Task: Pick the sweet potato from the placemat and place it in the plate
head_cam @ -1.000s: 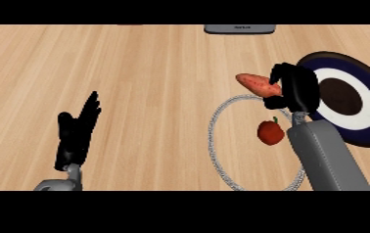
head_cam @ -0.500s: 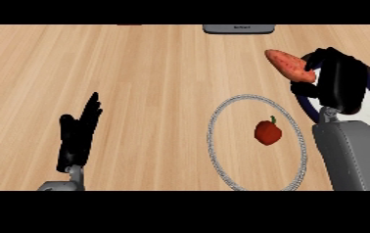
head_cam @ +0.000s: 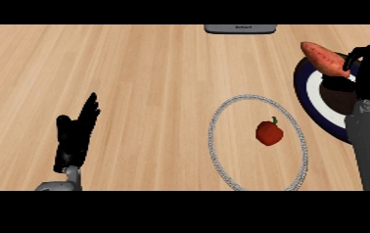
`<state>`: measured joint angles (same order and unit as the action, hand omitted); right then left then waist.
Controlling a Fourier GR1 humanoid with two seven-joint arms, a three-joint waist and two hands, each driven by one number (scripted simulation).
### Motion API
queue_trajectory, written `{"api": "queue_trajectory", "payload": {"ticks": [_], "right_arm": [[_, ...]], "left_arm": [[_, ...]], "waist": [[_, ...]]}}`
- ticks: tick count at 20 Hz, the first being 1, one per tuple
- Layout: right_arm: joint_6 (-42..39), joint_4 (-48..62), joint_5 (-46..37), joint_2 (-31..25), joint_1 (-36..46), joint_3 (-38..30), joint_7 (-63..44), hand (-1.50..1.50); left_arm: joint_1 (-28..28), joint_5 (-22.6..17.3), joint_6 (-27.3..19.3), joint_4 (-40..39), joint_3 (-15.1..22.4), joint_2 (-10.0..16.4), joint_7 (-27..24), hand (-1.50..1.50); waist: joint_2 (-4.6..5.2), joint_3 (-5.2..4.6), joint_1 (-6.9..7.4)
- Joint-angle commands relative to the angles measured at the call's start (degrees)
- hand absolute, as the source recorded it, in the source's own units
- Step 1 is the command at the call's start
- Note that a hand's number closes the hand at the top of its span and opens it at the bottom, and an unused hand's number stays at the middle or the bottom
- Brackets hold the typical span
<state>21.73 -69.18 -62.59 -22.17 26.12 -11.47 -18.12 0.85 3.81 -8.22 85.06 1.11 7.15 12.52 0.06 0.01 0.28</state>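
While the left hand rests open near the counter's near-left edge, fingers straight and pointing away from the robot, the right hand shows only in part at the far right, its black fingers closed on one end of the sweet potato. The sweet potato is orange-red and tilted. It is off the placemat and held above the far left rim of the plate, not resting in it.

The plate has a dark blue rim, a white ring and a dark middle, and the right edge of the view cuts it off. The round placemat, outlined by a pale grey border, lies just beside the plate on the wooden counter. A small red fruit with a green stem sits on the mat, right of its middle.

At the counter's far edge lies a flat grey object. It carries a short line of writing, too small for me to read.
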Motion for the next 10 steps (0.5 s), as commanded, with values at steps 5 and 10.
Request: {"api": "queue_trajectory", "payload": {"ticks": [5,10], "right_arm": [[-0.4,16.9,3.7,-6.0,5.6,-5.0,6.8,1.5],[-4.2,28.9,8.2,-7.7,7.2,-7.2,13.9,1.5]], "left_arm": [[-0.5,1.3,-0.4,-2.6,0.5,-1.7,-2.5,0.0],[2.5,-0.7,2.1,0.4,-1.6,1.3,1.7,0.0]], "waist": [[0.1,0.0,0.22],[0.25,0.05,0.58]]}}
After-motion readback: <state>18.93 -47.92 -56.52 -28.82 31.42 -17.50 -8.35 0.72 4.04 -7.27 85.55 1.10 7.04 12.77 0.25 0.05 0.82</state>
